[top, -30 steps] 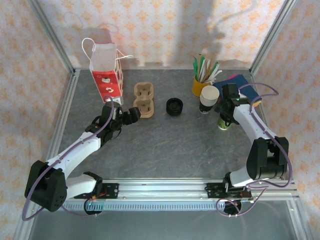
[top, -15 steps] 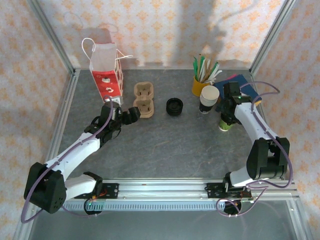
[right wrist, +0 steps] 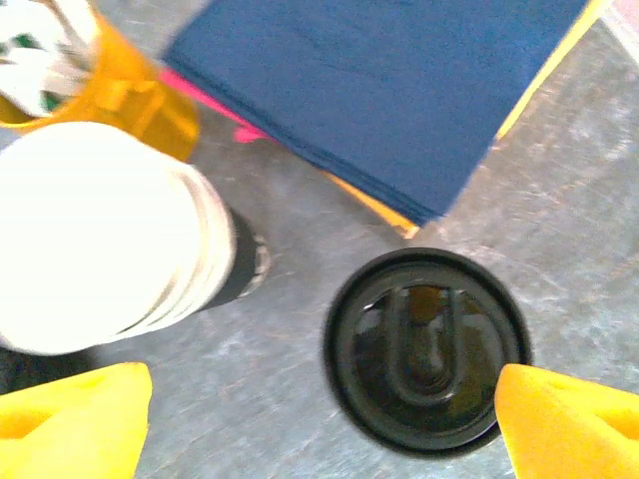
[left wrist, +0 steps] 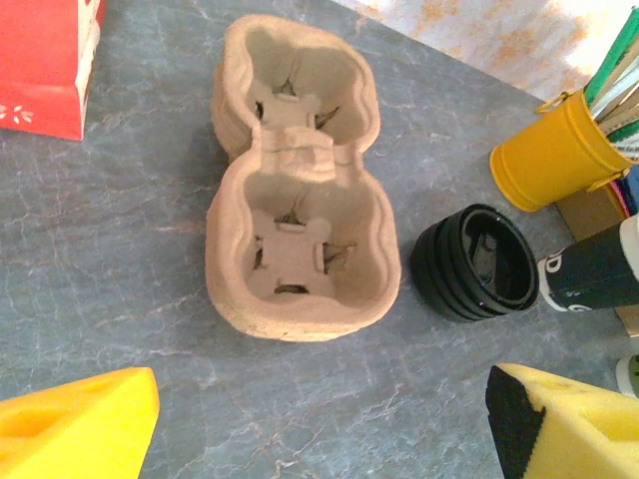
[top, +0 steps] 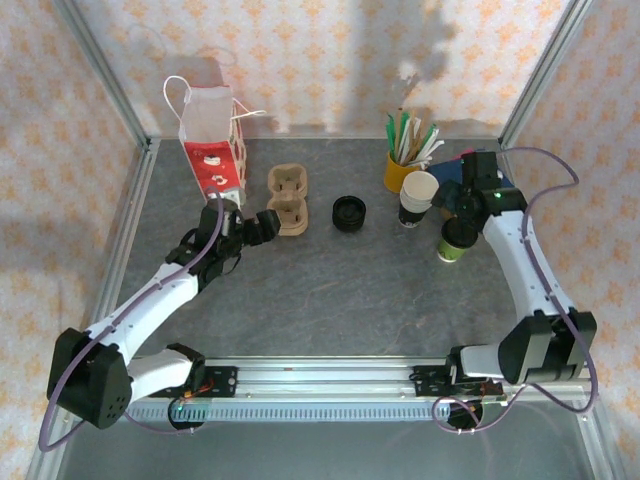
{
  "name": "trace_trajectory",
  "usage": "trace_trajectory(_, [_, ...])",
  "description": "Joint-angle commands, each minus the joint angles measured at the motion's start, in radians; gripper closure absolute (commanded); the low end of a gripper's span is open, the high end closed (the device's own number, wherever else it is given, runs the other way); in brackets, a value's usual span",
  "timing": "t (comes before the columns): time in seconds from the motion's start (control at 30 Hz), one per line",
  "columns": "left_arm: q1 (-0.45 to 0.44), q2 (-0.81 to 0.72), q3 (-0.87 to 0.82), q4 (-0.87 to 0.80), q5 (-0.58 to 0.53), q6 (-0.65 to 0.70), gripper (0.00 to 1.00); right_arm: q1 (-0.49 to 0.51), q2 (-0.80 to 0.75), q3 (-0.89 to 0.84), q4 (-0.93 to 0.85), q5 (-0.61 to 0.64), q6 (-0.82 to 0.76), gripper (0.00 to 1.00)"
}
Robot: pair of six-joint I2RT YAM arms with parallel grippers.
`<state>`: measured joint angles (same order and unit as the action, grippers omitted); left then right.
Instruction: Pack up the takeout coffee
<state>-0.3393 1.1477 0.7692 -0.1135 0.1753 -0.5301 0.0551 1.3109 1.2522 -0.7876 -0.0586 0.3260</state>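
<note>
The takeout coffee (top: 454, 240), a green-sided cup with a black lid (right wrist: 427, 351), stands at the right of the table. My right gripper (top: 463, 210) hovers open above it, slightly behind. Its yellow fingertips (right wrist: 75, 424) sit wide apart, the lid lies near the right-hand one, and nothing is held. The brown pulp cup carrier (top: 287, 200) lies left of centre, both wells empty (left wrist: 300, 235). My left gripper (top: 265, 224) stands open just in front of the carrier (left wrist: 319, 444), apart from it.
A stack of black lids (top: 349, 213) (left wrist: 477, 261) lies right of the carrier. A stack of dark unlidded cups, cream inside (top: 418, 197) (right wrist: 95, 235), stands beside the coffee. Behind are a yellow cup of stir sticks (top: 400, 170), blue napkins (right wrist: 399, 90) and a red-and-white paper bag (top: 210, 140).
My right gripper has risen and drawn slightly back off the lidded cup, which now shows uncovered from above. The left arm has barely moved.
</note>
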Motion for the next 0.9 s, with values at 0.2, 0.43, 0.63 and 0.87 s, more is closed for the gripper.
trace_trajectory(0.2, [0.006, 0.079, 0.154, -0.109, -0.062, 0.027, 0.13, 0.020, -0.188, -0.058, 0.130, -0.518, 0.000, 0.15])
trace_trajectory(0.43, [0.014, 0.197, 0.259, -0.177, -0.096, 0.045, 0.14, 0.199, -0.208, -0.174, 0.349, -0.601, 0.113, 0.17])
trace_trajectory(0.63, [0.035, 0.248, 0.263, -0.158, -0.070, 0.046, 0.18, 0.363, -0.110, -0.205, 0.485, -0.552, 0.167, 0.19])
trace_trajectory(0.87, [0.054, 0.253, 0.223, -0.119, -0.038, 0.028, 0.20, 0.505, 0.050, -0.191, 0.634, -0.468, 0.232, 0.23])
